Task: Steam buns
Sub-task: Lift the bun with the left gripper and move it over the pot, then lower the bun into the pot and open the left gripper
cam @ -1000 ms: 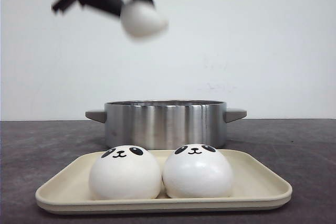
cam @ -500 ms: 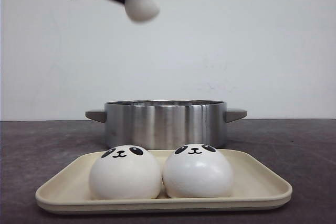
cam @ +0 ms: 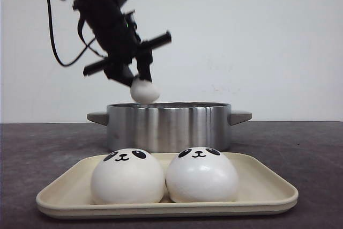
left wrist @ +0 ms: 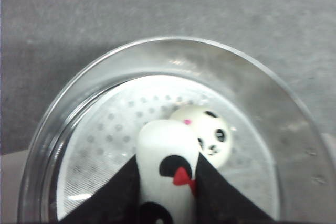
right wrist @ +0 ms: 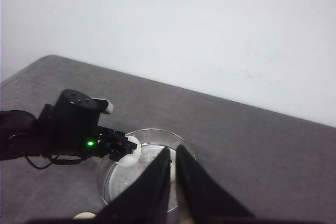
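left fingers (cam: 140, 81) clamp bun (cam: 144, 90) over pot (cam: 169, 126) | right fingers (right wrist: 173, 179) nearly closed, empty | risk: lands on potted bun (left wrist: 207, 132)

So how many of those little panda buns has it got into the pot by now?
One bun already lies on the perforated floor of the steel pot. The left gripper holds a second bun just above the pot's rim. Two more buns wait on the beige tray.
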Controlling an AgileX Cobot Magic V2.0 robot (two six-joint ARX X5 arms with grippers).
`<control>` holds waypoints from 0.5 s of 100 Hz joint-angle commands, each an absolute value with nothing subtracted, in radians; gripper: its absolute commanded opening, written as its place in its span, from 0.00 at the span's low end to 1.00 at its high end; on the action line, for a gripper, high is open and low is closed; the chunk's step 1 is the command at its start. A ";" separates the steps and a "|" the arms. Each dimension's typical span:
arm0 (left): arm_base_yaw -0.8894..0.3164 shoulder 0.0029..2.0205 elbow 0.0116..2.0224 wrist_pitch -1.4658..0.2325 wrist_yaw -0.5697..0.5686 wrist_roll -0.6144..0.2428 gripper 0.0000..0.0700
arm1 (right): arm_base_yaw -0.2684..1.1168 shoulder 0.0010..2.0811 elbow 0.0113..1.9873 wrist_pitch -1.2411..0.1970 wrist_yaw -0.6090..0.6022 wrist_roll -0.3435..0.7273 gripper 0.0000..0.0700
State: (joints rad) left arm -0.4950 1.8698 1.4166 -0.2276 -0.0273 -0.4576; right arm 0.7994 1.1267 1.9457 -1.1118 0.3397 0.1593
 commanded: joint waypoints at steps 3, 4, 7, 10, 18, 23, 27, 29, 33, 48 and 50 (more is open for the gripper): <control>-0.492 1.916 1.452 -0.200 -0.026 -0.463 0.02 | 0.809 1.137 1.964 -1.110 0.340 0.142 0.01; -0.491 1.919 1.452 -0.199 -0.026 -0.463 0.04 | 0.809 1.137 1.964 -1.110 0.340 0.142 0.01; -0.490 1.928 1.452 -0.192 -0.026 -0.466 0.10 | 0.809 1.137 1.964 -1.110 0.340 0.142 0.01; -0.490 1.934 1.452 -0.188 -0.026 -0.465 0.18 | 0.809 1.137 1.964 -1.109 0.340 0.141 0.01; -0.488 1.946 1.452 -0.184 -0.027 -0.465 0.41 | 0.809 1.137 1.964 -1.109 0.340 0.141 0.01; -0.488 1.952 1.452 -0.184 -0.027 -0.464 0.46 | 0.809 1.137 1.964 -1.110 0.340 0.141 0.01; -0.488 1.956 1.452 -0.185 -0.027 -0.464 0.46 | 0.809 1.137 1.964 -1.109 0.340 0.141 0.01; -0.488 1.957 1.452 -0.186 -0.027 -0.464 0.46 | 0.809 1.137 1.964 -1.109 0.340 0.142 0.01; -0.488 1.957 1.452 -0.186 -0.027 -0.464 0.46 | 0.809 1.137 1.964 -1.108 0.340 0.141 0.01; -0.488 1.957 1.452 -0.178 -0.027 -0.464 0.67 | 0.809 1.137 1.964 -1.108 0.341 0.141 0.01; -0.488 1.957 1.452 -0.178 -0.027 -0.464 0.71 | 0.809 1.137 1.964 -1.108 0.340 0.141 0.01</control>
